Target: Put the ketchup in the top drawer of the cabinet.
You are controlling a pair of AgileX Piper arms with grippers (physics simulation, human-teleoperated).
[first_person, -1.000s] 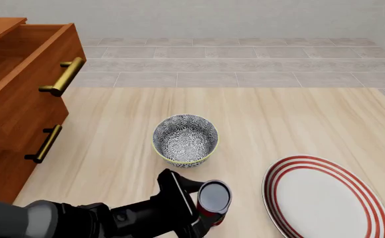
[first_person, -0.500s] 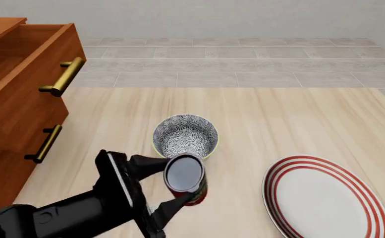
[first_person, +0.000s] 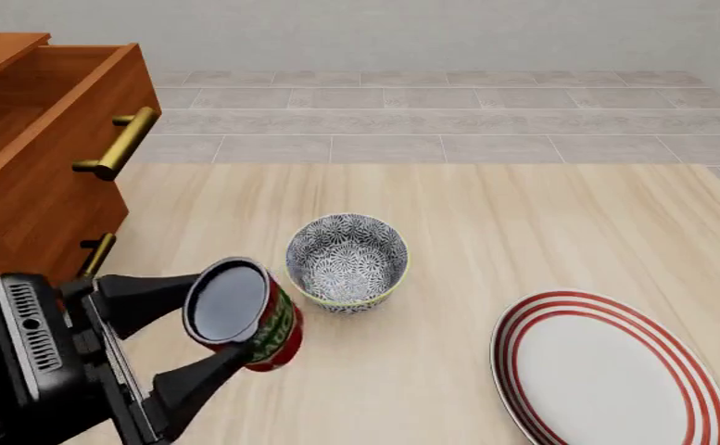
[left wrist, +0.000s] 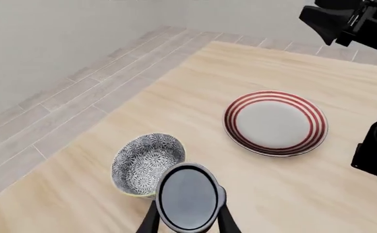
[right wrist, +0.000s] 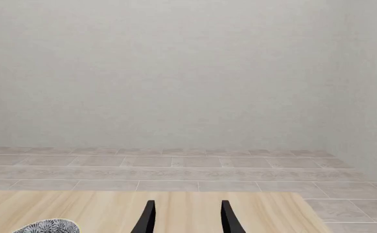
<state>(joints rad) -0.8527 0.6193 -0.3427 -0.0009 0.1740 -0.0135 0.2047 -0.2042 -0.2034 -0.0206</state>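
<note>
Front view: left hand [first_person: 205, 332] grips ketchup [first_person: 246, 315]; red label, green-white marks, writing unreadable. Right hand [right wrist: 185, 217] open.

Before you, a pale blond wood-grain bench [first_person: 521, 213] meets a floor of grey-beige rectangular tiles [first_person: 434, 116], which runs back to a plain off-white textured wall [first_person: 397, 32]. Even, soft light falls across the room, casting only faint shadows.

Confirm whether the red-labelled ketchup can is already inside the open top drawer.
No: in the front view the red-labelled ketchup can is held in the left gripper, over the table beside the reddish-brown wooden top drawer.
</note>
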